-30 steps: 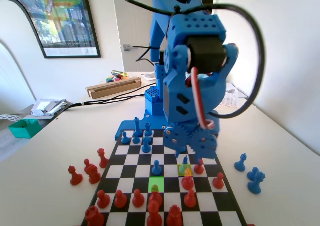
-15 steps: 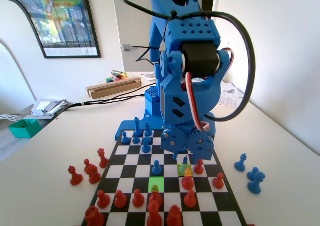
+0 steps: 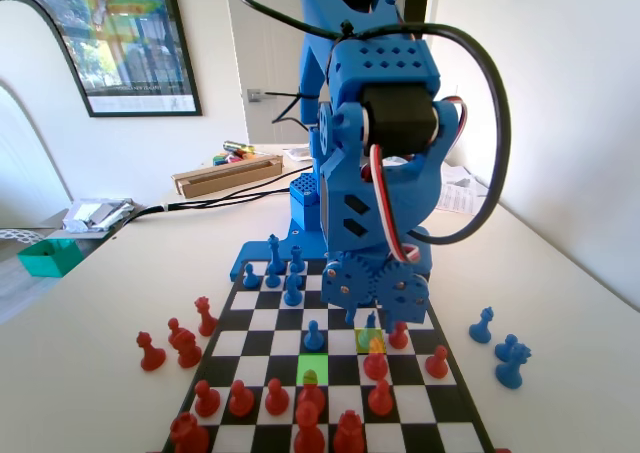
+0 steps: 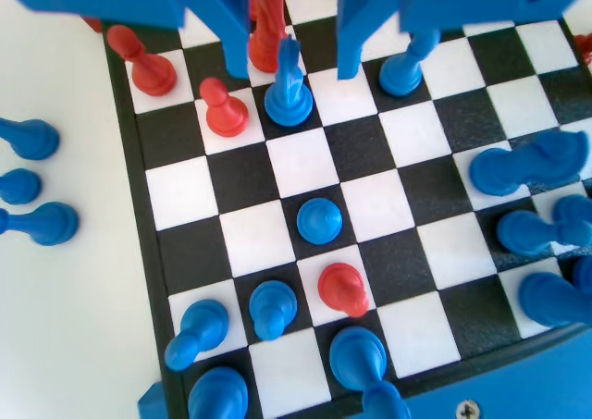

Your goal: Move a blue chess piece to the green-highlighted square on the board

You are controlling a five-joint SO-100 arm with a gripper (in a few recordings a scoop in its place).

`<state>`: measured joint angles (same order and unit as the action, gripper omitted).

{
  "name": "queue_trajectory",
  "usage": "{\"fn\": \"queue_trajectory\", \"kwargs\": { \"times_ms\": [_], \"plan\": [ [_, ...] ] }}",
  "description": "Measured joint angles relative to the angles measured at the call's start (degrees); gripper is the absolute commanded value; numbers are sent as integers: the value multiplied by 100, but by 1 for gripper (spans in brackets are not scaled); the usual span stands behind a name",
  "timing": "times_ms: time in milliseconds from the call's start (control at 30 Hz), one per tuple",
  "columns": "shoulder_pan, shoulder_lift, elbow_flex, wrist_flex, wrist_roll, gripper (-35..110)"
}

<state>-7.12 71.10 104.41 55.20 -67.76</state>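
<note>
Between the spread jaws of the blue two-finger claw [image 4: 294, 60] stood the tall blue plastic chess piece, unpinched, on the black-and-white chequered board [image 4: 277, 160]; the bright green square [image 3: 313, 367] lay nearby

White walls [image 3: 560, 93] stand behind a pale table [image 3: 80, 323] in bright daylight. A black-framed poster [image 3: 120, 33] hangs on the left wall. Near the table's far edge lies a long cardboard box [image 3: 225, 173] with markers on top; at the left edge sit a green tray [image 3: 48, 256] and papers [image 3: 95, 213].
</note>
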Motion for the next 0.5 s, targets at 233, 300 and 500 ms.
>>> {"fn": "queue_trajectory", "kwargs": {
  "times_ms": [233, 300, 500],
  "plan": [
    [0, -237, 0, -97, 0, 13],
    [0, -290, -79, -88, 0, 13],
    [0, -352, -141, -97, 0, 8]
  ]
}}
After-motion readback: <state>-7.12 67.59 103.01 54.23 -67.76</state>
